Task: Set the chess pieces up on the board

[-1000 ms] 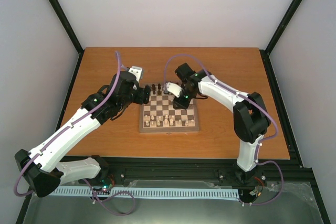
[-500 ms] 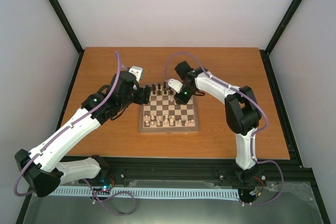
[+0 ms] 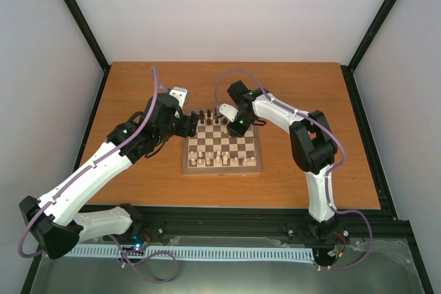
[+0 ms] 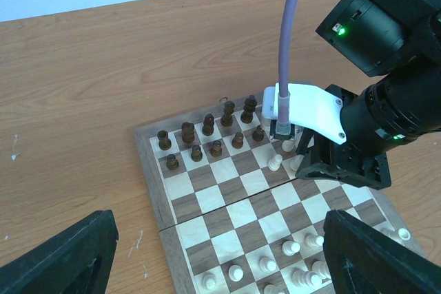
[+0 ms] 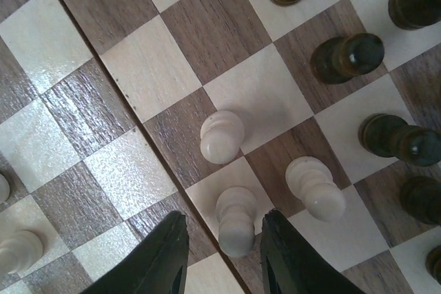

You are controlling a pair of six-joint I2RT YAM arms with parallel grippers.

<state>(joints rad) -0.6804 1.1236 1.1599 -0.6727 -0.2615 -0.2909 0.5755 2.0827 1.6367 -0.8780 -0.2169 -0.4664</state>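
The board (image 3: 187,168) lies mid-table, with dark chess pieces (image 3: 210,116) on its far rows and cream chess pieces (image 3: 217,160) on its near rows. My right gripper (image 5: 224,219) hangs low over the far right squares, open. A cream pawn (image 5: 236,228) stands between its fingers (image 5: 169,259), with a gap on the left side. Two more cream pawns (image 5: 222,135) (image 5: 315,187) stand close by, next to dark pieces (image 5: 344,56). My left gripper (image 4: 220,259) is wide open above the board's left part (image 4: 207,197), holding nothing.
The right arm's wrist and purple cable (image 4: 289,46) reach over the board's far right corner. Bare wooden table (image 3: 303,87) surrounds the board. A black frame (image 3: 362,122) runs along the table's sides.
My right gripper has shifted slightly toward the board's far edge, its elbow has swung in, and its jaws have widened a little. The left arm has not moved.
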